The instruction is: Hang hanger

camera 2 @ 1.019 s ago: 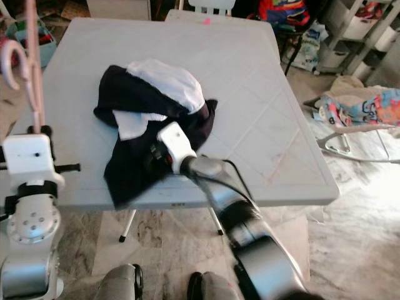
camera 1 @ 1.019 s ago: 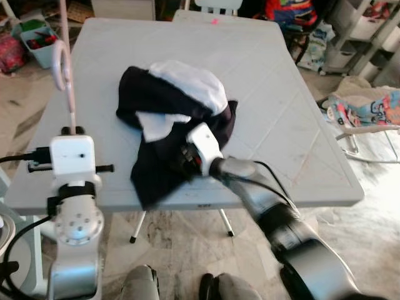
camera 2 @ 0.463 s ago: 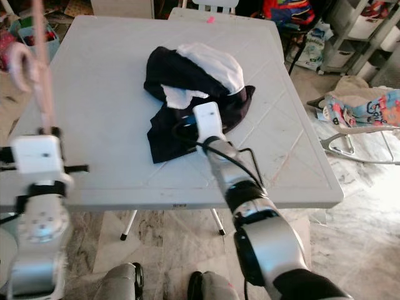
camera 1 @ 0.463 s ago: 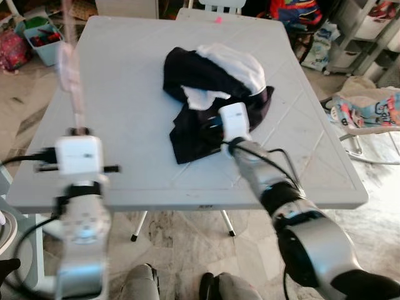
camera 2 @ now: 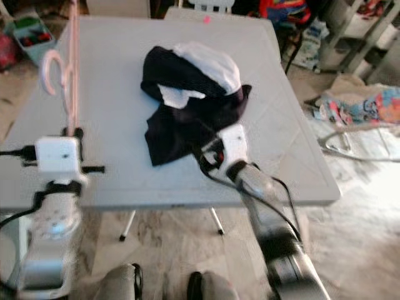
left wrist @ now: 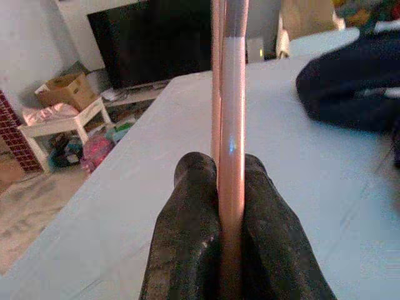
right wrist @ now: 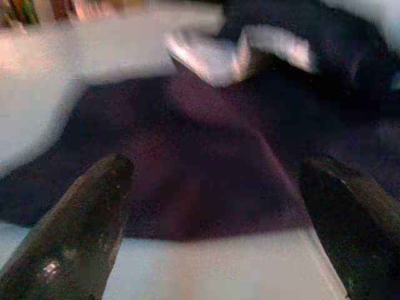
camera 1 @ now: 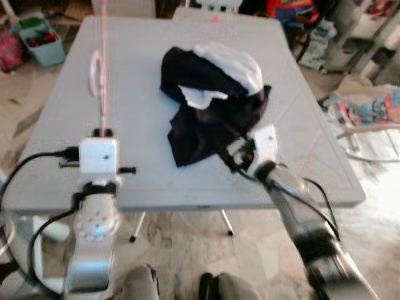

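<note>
A dark navy garment with a white lining (camera 1: 212,94) lies crumpled on the grey table (camera 1: 137,75), right of centre. My right gripper (camera 1: 234,152) hovers at the garment's near edge, low over the table. In the right wrist view its gripper (right wrist: 217,164) is open, with the fingers (right wrist: 87,231) wide apart, the dark cloth (right wrist: 206,131) just ahead and nothing between them. My left gripper (camera 1: 103,132) is over the table's left front part, shut on a pink hanger (camera 1: 100,81) held upright with its hook (camera 2: 52,70) up. The left wrist view has the gripper (left wrist: 215,165) clamped on the pink rod (left wrist: 230,94).
A blue bin (camera 1: 37,37) stands on the floor at the far left. A colourful cloth on a white frame (camera 1: 369,103) is to the right of the table, with shelves behind it. A white chair (camera 1: 215,5) stands at the table's far side.
The garment went from hanging over the front edge to further in on the table. My right gripper has since drawn back off it toward the front right. The left gripper with the hanger shifted slightly right.
</note>
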Robot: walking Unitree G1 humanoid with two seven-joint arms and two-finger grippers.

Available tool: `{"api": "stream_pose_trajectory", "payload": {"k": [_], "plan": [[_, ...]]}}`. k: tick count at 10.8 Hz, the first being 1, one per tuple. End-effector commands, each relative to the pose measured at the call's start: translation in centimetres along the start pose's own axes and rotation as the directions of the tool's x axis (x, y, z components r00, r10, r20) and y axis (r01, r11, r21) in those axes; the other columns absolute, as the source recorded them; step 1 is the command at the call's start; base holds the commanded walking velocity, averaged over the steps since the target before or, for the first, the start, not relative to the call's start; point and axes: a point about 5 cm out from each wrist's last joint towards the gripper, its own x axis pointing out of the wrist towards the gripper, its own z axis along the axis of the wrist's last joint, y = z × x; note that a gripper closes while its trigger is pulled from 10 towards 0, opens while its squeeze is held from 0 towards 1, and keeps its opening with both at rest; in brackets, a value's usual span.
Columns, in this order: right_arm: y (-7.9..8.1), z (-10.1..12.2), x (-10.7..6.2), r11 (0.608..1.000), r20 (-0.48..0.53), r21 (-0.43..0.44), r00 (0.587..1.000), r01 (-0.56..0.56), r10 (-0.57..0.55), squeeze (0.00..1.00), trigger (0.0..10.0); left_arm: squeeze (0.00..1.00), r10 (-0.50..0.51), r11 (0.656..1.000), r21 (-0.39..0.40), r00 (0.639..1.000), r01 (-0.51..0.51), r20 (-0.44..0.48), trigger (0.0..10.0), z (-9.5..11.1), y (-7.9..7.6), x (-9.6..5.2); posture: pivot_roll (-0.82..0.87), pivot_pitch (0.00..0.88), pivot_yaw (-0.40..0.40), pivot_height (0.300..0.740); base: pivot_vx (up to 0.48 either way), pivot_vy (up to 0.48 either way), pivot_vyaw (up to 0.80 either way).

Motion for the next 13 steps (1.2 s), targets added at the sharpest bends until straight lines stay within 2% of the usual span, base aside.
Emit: {"api": "stream_pose_trajectory", "payload": {"k": [1, 2, 3, 4, 6, 8, 13], "plan": [[1.0, 0.8, -0.4, 0.999, 0.057, -0.035, 0.998, -0.006, 0.008, 0.0, 10.0, 0.0, -0.037, 0.999, -0.019, 0.998, 0.038, 0.048, 10.0, 0.8, -0.5, 0.3, 0.04, 0.067, -0.089, 0.74, 0.0, 0.0, 0.0], [1.4, 2.1, -0.7, 0.996, 0.126, -0.053, 0.99, 0.074, -0.067, 0.0, 10.0, 0.0, -0.113, 0.993, -0.034, 0.992, 0.115, 0.061, 10.0, 0.7, -1.1, 0.3, 0.03, 0.069, -0.078, 0.74, 0.0, 0.0, 0.0], [0.9, 2.8, -1.0, 0.988, 0.151, -0.033, 0.977, 0.154, -0.147, 0.0, 10.0, 0.0, -0.129, 0.991, -0.029, 0.99, 0.131, 0.063, 10.0, 0.6, -1.4, 0.3, 0.02, 0.064, -0.08, 0.74, 0.0, 0.0, 0.0], [0.8, 2.4, -1.4, 0.98, 0.138, -0.066, 0.975, 0.187, -0.176, 0.0, 10.0, 0.0, -0.137, 0.989, -0.041, 0.988, 0.14, 0.067, 10.0, 0.7, -1.8, 0.5, 0.0, 0.061, -0.078, 0.74, 0.0, 0.0, 0.0], [0.5, 1.9, -2.0, 0.974, 0.111, -0.056, 0.971, 0.219, -0.212, 0.0, 10.0, 0.0, -0.154, 0.985, -0.063, 0.985, 0.159, 0.073, 10.0, 0.9, -2.7, 0.6, 0.0, 0.069, -0.079, 0.74, 0.0, 0.0, 0.0], [0.0, 1.1, -2.0, 0.954, 0.084, -0.035, 0.952, 0.298, -0.294, 0.0, 10.0, 0.0, -0.181, 0.979, -0.08, 0.98, 0.188, 0.078, 10.0, 0.9, -3.5, 0.5, 0.0, 0.072, -0.069, 0.74, -0.278, 0.0, 0.0], [-0.5, 1.3, -1.9, 0.94, 0.078, -0.043, 0.939, 0.338, -0.334, 0.0, 10.0, 0.0, -0.191, 0.977, -0.076, 0.978, 0.197, 0.082, 10.0, 0.9, -3.6, 0.7, 0.0, 0.079, -0.06, 0.74, -0.304, 0.0, 0.0]]}}
